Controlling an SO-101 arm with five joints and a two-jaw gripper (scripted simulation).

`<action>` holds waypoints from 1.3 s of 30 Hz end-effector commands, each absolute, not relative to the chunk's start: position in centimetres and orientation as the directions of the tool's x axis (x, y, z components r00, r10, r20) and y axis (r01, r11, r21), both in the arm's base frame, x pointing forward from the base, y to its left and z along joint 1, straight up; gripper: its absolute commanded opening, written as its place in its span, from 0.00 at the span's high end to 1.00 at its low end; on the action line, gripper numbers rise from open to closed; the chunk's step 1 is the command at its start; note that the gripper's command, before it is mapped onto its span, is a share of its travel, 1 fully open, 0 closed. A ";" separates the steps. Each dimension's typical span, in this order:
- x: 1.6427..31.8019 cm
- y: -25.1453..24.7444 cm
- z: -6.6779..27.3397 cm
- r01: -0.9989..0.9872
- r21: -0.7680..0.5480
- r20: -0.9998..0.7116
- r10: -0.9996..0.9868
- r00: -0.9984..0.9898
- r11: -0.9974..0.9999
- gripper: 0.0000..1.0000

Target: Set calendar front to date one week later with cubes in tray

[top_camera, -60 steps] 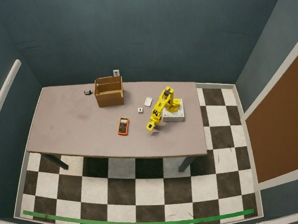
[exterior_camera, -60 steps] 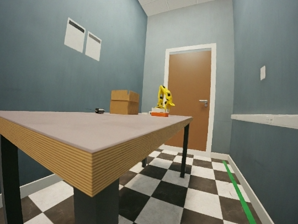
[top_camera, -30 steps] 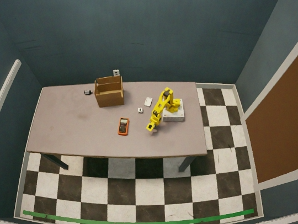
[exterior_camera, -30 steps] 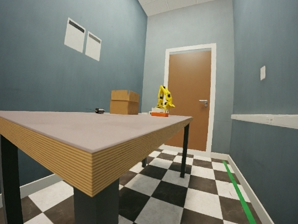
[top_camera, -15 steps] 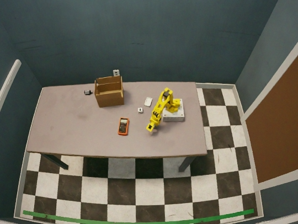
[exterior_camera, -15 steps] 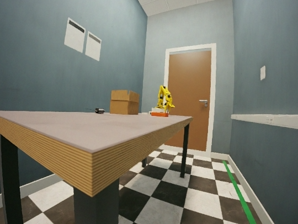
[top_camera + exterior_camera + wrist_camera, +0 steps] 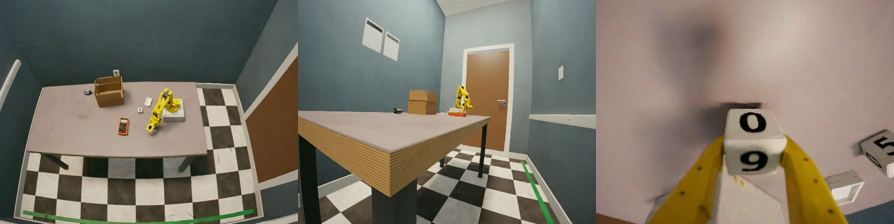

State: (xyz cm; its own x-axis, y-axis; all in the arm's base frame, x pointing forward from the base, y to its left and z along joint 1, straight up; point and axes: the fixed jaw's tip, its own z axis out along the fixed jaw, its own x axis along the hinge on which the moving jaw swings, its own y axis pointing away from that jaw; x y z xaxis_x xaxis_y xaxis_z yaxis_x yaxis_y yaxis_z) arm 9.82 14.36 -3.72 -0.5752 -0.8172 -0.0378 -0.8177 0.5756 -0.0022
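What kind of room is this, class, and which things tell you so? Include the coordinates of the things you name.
Probably an electronics lab or workshop: an orange multimeter (image 7: pixel 123 126) (image 7: pixel 457 114) lies on a worktable (image 7: pixel 83 132) (image 7: pixel 389 129), beside a small yellow robot arm (image 7: pixel 158 108) (image 7: pixel 461 92).

In the wrist view, the gripped digit cube (image 7: pixel 754 142) shows its 0 and 9 faces; the sides against the gripper (image 7: pixel 753 150) are hidden by its two fingers. At four o'clock, the second digit cube (image 7: pixel 140 110) (image 7: pixel 881 151) is cut by the right edge, cropping its 5 and a lower, only partly readable mark. At five o'clock, the white tray (image 7: pixel 148 101) (image 7: pixel 845 187) is too small in the top view for any month's name to be read. Toward seven o'clock, a grey object is cut off by the bottom edge, its kind unclear.
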 end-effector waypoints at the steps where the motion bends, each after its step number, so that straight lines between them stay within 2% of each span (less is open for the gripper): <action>1: 9.3 14.0 -4.2 -0.828 0.000 -0.012 -0.828 -0.561 0.561 1.00; 32: 9.3 14.0 -5.2 -0.828 0.000 -0.012 -0.828 -0.561 0.561 1.00; 39: 9.3 14.0 -5.2 -0.828 0.000 -0.012 -0.828 -0.561 0.561 0.87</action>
